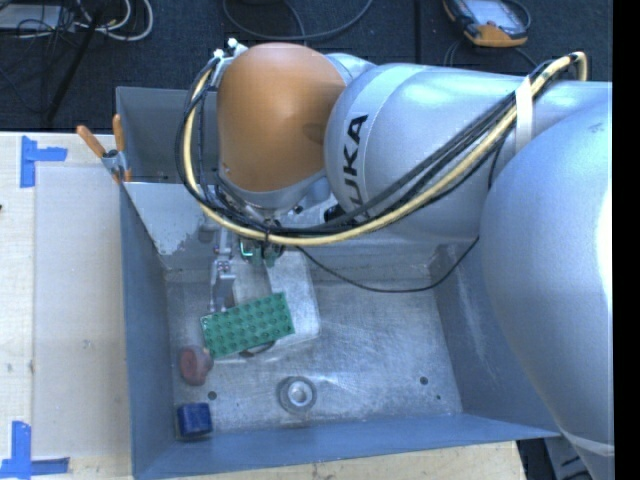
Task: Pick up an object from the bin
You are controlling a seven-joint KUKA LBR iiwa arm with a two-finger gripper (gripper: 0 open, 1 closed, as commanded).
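Observation:
My gripper [224, 286] hangs low in the left half of the bin, under the arm's orange cover. Its tip comes down at the upper left corner of a green studded building plate [247, 325], which lies tilted on the bin floor. Whether it touches the plate I cannot tell. The plate rests partly on a pale, clear flat piece [302, 313] that sticks out to its right. A small reddish-brown rounded lump [194, 365] lies just left of and below the plate.
A blue cube [194, 420] sits in the near left corner of the bin. A grey metal ring [297, 393] lies on the floor below the plate. The arm covers the bin's back and right side.

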